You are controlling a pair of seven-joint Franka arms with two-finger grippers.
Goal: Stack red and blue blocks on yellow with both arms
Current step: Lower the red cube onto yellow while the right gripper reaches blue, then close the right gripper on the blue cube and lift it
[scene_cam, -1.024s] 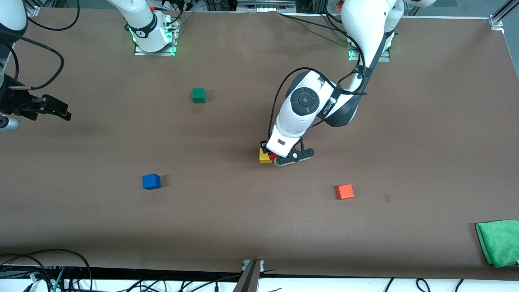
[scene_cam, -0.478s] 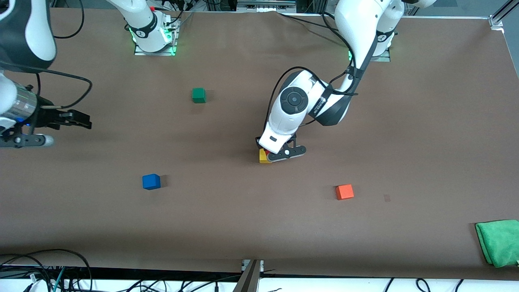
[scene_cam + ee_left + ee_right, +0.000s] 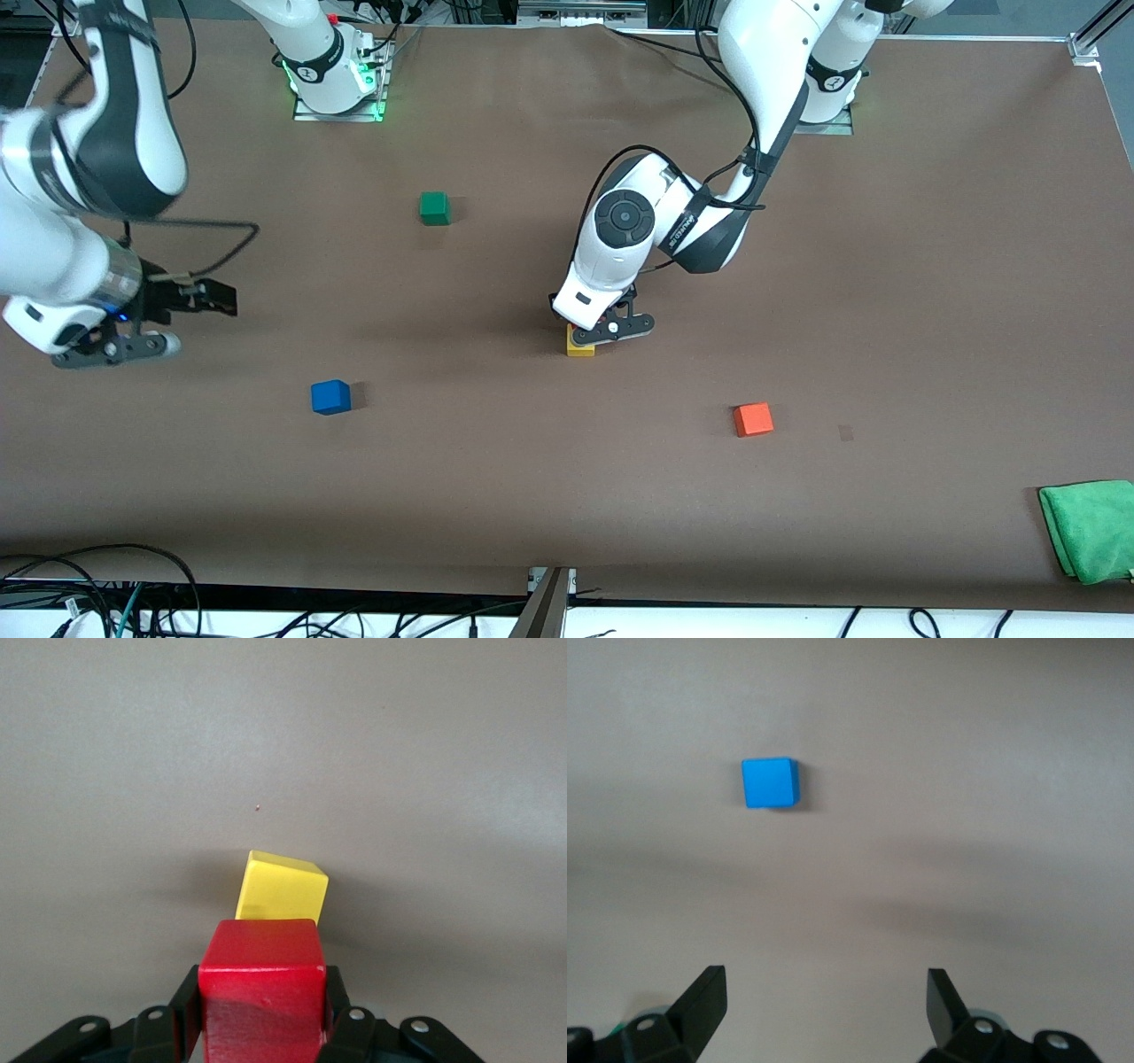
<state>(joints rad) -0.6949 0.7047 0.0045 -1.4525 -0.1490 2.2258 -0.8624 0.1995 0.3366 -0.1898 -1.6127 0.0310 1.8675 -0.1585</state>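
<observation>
The left gripper (image 3: 262,1028) holds the red block (image 3: 261,979) tight in its fingers just over the yellow block (image 3: 580,346) near the middle of the table (image 3: 886,266), not yet released. The blue block (image 3: 330,397) lies untouched toward the right arm's end, and the right gripper (image 3: 824,1005) hangs near it with fingers wide and empty. Both stacking steps remain.

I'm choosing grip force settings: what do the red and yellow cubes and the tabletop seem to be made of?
Red cube: probably painted wood, with a slight sheen and small dents on its face. Yellow cube: likely the same, in flat matte paint. Table: covered in a brown matte sheet, perhaps paper or felt; which one is unclear.
</observation>
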